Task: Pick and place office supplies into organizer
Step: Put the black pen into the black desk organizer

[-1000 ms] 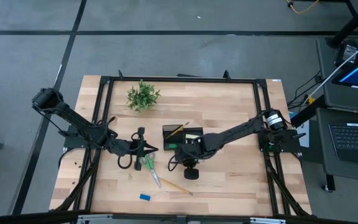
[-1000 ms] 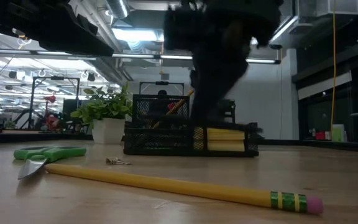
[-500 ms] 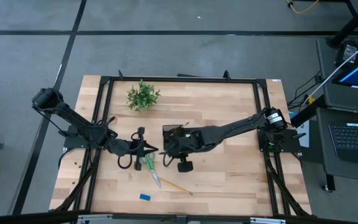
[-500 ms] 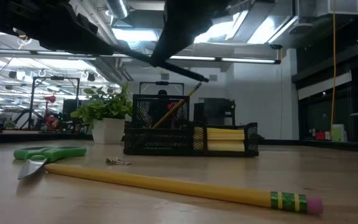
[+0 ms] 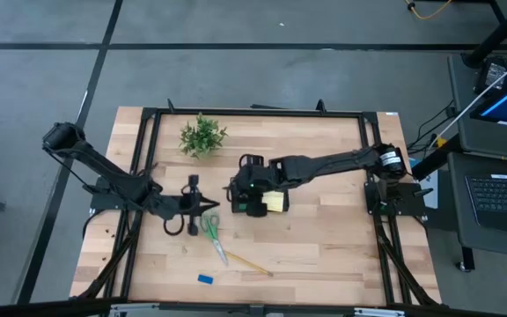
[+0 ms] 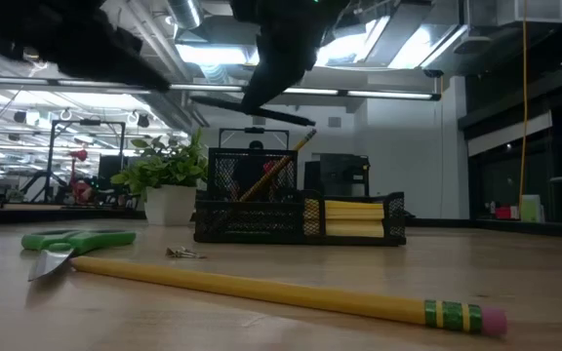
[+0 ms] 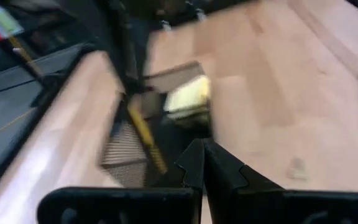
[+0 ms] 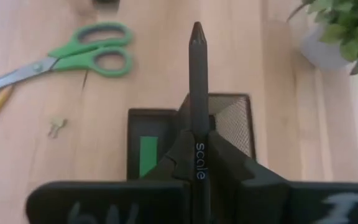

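Right hand (image 8: 194,163) grips a black pen (image 8: 197,93) above the organizer (image 8: 229,124); left hand (image 7: 202,163) is closed, empty.

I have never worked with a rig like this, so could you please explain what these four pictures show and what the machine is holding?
It is a robot with two dark arms at a wooden table. One picture looks straight down, one looks level across the tabletop, and the other two come from a camera on each wrist.

The right gripper is shut on a black pen and hovers above the black organizer, which already holds a pencil and a yellow sticky-note pad. The left gripper is shut and empty, beside the green-handled scissors.

Also on the table: a yellow pencil, a small blue block, a small clip and a potted plant.
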Motion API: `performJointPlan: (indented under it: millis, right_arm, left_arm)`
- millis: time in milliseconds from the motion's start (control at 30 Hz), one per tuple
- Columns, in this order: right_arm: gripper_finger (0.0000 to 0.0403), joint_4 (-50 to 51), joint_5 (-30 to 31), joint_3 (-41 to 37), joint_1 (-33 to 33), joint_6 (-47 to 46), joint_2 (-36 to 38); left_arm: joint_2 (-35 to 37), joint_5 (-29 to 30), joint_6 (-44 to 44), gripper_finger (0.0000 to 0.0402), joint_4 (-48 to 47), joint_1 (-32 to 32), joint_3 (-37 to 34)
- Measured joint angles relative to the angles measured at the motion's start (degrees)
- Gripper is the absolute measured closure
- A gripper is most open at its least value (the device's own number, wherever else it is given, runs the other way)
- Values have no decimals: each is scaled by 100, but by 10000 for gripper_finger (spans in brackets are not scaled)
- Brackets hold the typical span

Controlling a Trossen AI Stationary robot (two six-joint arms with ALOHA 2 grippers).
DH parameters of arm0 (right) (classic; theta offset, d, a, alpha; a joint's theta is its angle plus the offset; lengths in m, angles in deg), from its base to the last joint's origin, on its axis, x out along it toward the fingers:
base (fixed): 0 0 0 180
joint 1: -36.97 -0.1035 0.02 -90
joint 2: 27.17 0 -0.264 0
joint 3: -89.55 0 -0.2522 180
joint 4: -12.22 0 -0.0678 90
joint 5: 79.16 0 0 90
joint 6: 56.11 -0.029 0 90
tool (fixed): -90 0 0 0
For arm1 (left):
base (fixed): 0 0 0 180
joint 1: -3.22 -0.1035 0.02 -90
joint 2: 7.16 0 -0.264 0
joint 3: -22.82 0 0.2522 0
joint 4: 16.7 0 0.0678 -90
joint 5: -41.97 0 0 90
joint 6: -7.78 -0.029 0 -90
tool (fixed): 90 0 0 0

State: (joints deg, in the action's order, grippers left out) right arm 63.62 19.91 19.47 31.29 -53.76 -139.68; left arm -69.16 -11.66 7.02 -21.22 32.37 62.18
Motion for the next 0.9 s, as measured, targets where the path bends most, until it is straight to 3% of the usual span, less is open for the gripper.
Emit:
performJointPlan:
  millis: [367,533,767,900]
  right_arm:
    - [377,-447,15,-4,269,205,-7]
    - [377,-1250,521,-438,281,117,30]
    - [377,-3305,637,-1786,285,60,405]
    - [376,-5000,635,-2667,285,-40,765]
  left_arm:
    - [1222,44,0,399,-885,258,0]
    - [1450,192,387,399,-1477,454,0]
    - [1464,467,602,400,-1705,739,0]
    - [1464,468,621,399,-1685,797,0]
